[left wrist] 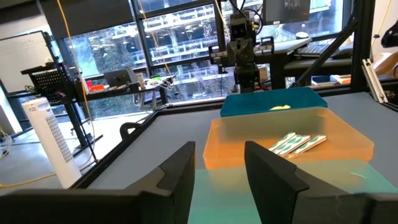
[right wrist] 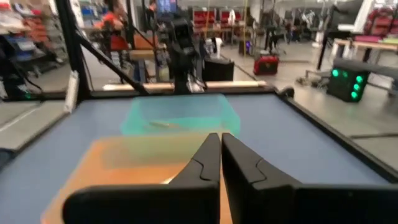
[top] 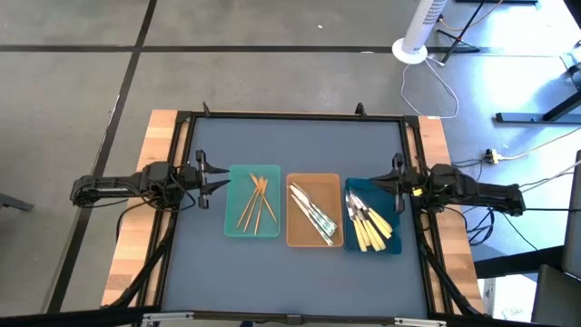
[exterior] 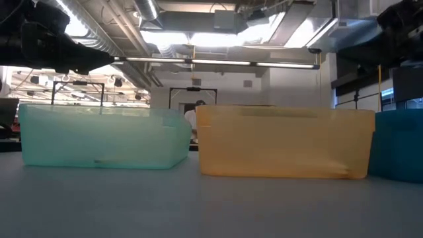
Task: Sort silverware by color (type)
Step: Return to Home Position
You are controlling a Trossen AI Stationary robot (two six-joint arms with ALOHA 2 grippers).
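Three trays (top: 298, 234) of sorted silverware (top: 313, 216) (gold, silver, yellow-handled) between both arms (top: 118, 188), left jaws apart, right jaws together

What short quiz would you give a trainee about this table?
1. True or false: the gold utensils lie in the teal tray.
2. Fill in: the yellow-handled utensils lie in the ___ tray.
3. The left claw is open; the right claw is: A open, B shut, C gripping a fork.
Key: 1 true; 2 dark-blue tray; 3 B.
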